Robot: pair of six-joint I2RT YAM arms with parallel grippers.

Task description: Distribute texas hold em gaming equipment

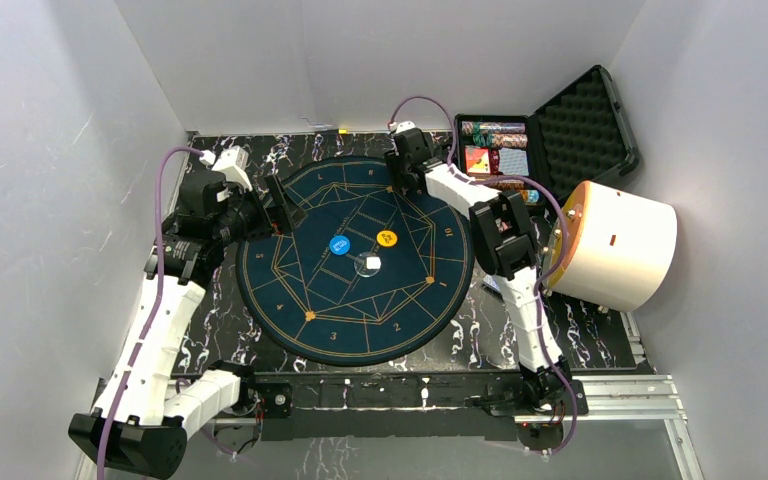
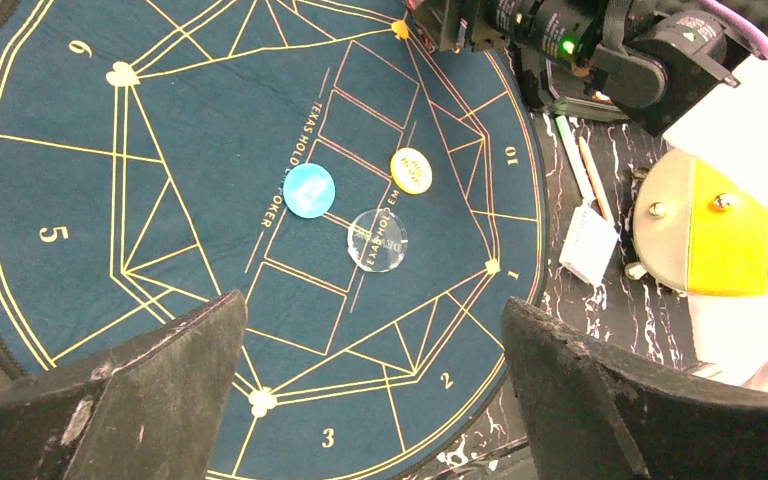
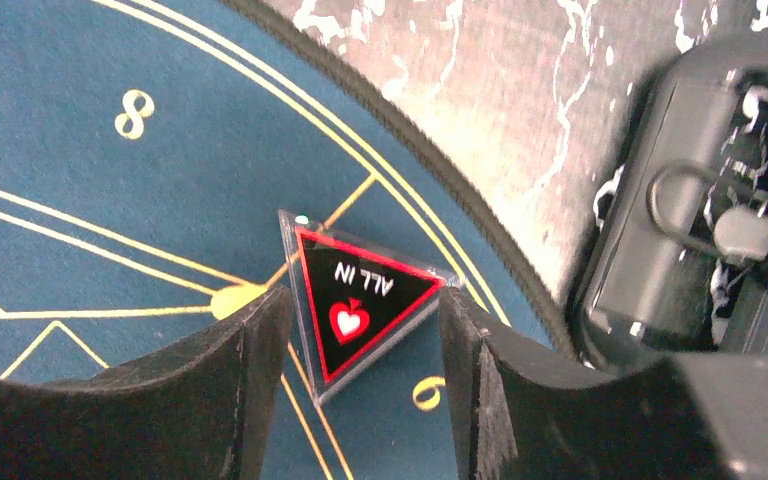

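Photo: A black, white-veined marble-patterned table carries a round dark-blue felt poker mat with gold lines, which fills the middle of the table. To the mat's right, a big white cylinder with an orange end lies on its side. Beyond it, in the far right corner, stands an open black foam-lined case; the colourful packs in its tray are too small to tell apart.

My left gripper hangs over the left part of the mat, jaws spread as wide as they go, with nothing between them. My right gripper is at the mat's far edge, between the gold 8 and 9. Its jaws are partly closed and press on both sides of a small clear triangular plastic marker with a black face, red border and the words ALL IN.

Near the mat's centre, three small discs lie close together without touching: a blue round button on the left, a yellow round button to its right, and a clear round plastic disc just nearer than both.
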